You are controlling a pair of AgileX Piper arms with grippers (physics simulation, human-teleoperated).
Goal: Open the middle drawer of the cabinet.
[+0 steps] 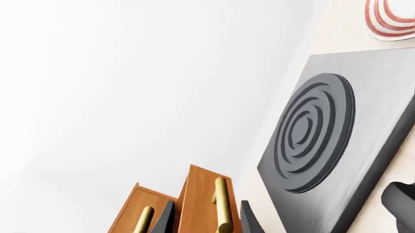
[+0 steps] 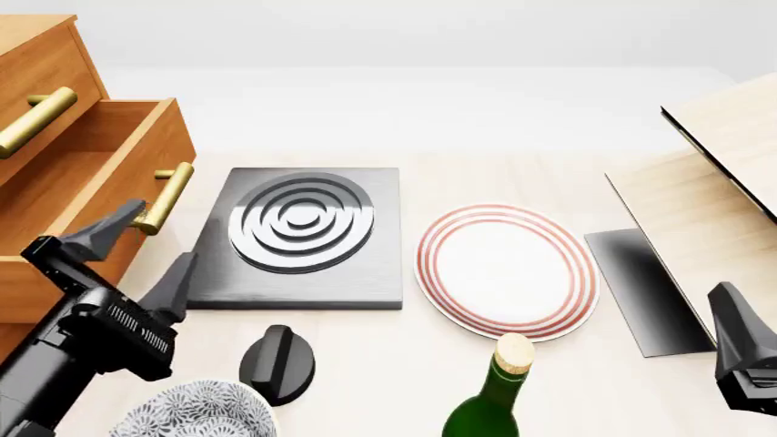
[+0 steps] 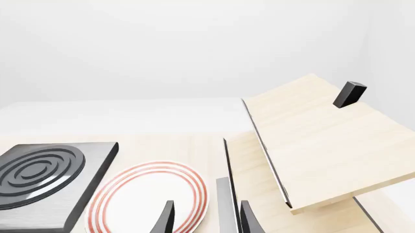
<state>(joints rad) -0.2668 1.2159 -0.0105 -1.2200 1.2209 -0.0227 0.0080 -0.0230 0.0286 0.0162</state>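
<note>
Cabinet (image 2: 36, 55) is seen at the far left, and the middle drawer (image 2: 97, 173) is already drawn well out, its brass handle (image 2: 164, 198) lying just beyond the spread, empty fingers of the left gripper (image 2: 144, 261). If more travel is wanted, the bar should be recaptured squarely and pulled straight along the drawer's slide. Right gripper (image 3: 205, 217), near right, is parted and holds nothing.

A grey hotplate (image 2: 304, 238) lies beside a red-ringed plate (image 2: 508, 270) (bottle (image 2: 496, 393) nearer the camera).
</note>
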